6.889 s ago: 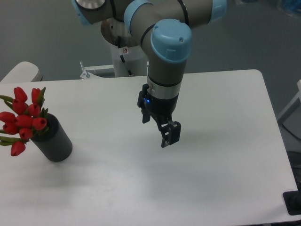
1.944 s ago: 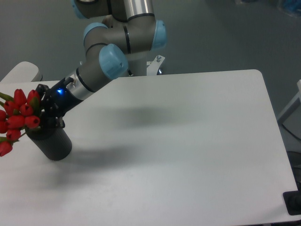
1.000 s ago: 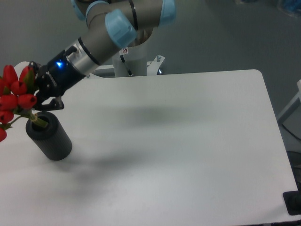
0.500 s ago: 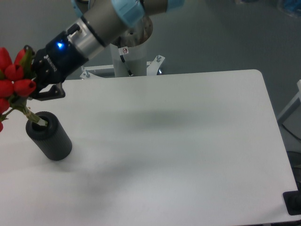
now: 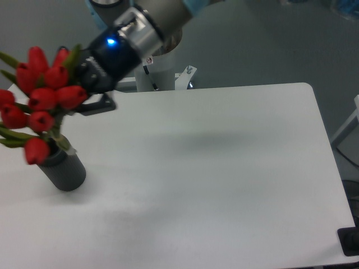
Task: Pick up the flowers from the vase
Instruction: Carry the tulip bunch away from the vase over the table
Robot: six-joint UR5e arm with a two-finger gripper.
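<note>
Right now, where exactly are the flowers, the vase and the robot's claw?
flowers (image 5: 44, 100): fixed camera, on a red bud mid-bunch.
vase (image 5: 66, 171): fixed camera, on its dark grey side wall.
gripper (image 5: 84, 92): fixed camera, at its blurred black tip beside the buds.

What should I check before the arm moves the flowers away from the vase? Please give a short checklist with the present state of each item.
1. Gripper holds the flowers: ok, bunch is lifted with it.
2. Stem ends out of the vase: cannot tell, blooms cover the opening.
3. Vase upright on the table: ok.
4. Jaws firmly shut on stems: cannot tell, hidden and blurred.
5. Table to the right free for travel: ok.
</note>
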